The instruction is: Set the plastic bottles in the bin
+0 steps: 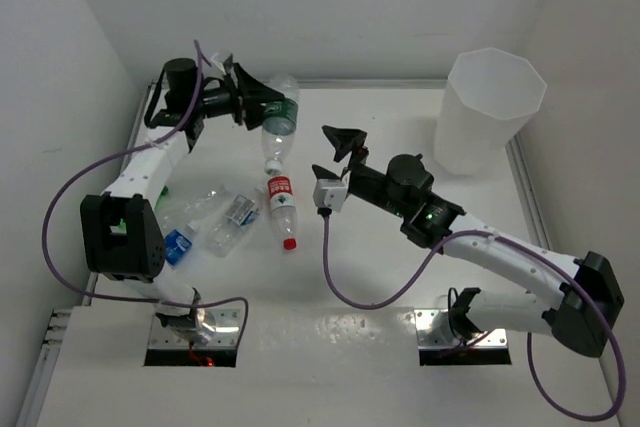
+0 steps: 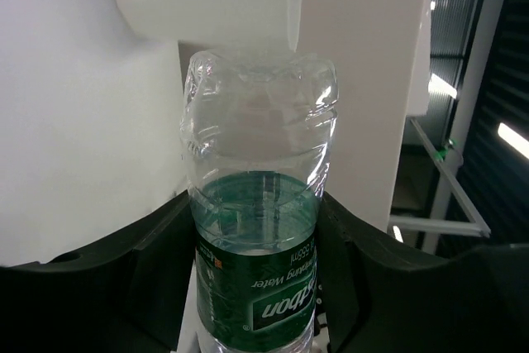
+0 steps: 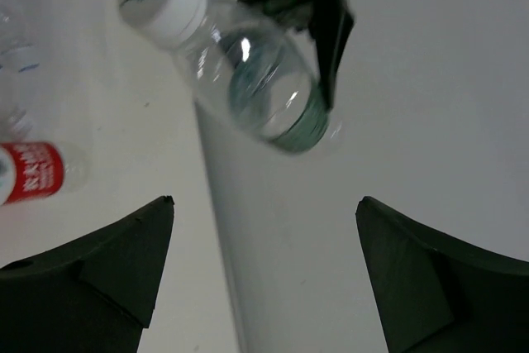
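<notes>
Currently the left claw is clamped across the body of a green-labelled bottle, held above the tabletop well to the left of the bin. The bottle's long axis runs away from the arm bases, white cap nearest them. The right claw gapes wide and empty between that bottle and the bin, facing the bottle. The carrying arm is the farther from the bin, so the bottle likely must travel rightward.

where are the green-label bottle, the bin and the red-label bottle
green-label bottle (image 1: 282,125): top view, on its green label
bin (image 1: 470,137): top view, on its side wall
red-label bottle (image 1: 282,194): top view, on its red label
</notes>
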